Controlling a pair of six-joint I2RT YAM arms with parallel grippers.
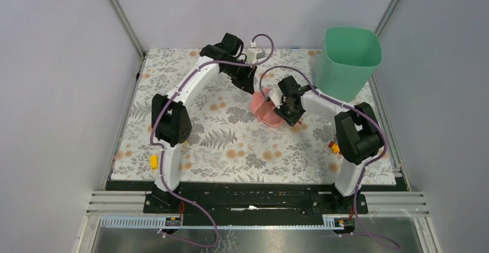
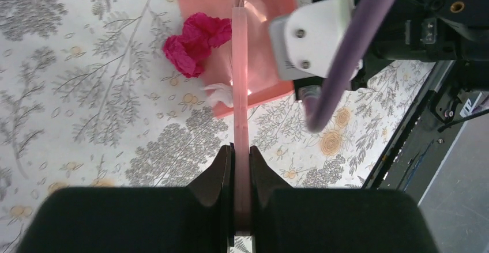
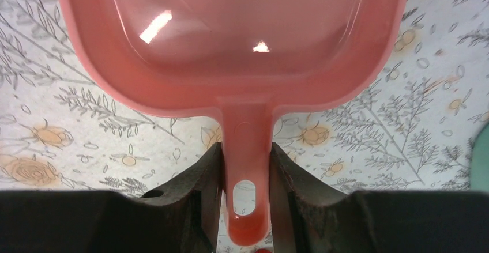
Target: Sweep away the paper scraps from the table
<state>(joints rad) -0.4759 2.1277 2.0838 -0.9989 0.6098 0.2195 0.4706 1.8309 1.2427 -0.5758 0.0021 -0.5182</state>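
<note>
Left wrist and right wrist views: your left gripper [image 2: 241, 155] pinches a thin pink brush handle [image 2: 240, 63]. Your right gripper [image 3: 245, 155] clamps the pink dustpan [image 3: 230, 63] by its handle. A magenta paper scrap [image 2: 193, 42] rests where the table [image 2: 86, 120] meets the dustpan's open lip, at the brush's ten o'clock.

Plain lilac-grey walls [image 1: 57, 91], aluminium frame posts [image 1: 120, 17]

A tall green bin [image 1: 352, 60] stands far right; a pink dustpan [image 1: 266, 112] and pink brush [image 2: 240, 91] meet at centre (yellow brick [image 1: 153, 161] near-left, brick-built toy [image 1: 334, 147] near-right).
</note>
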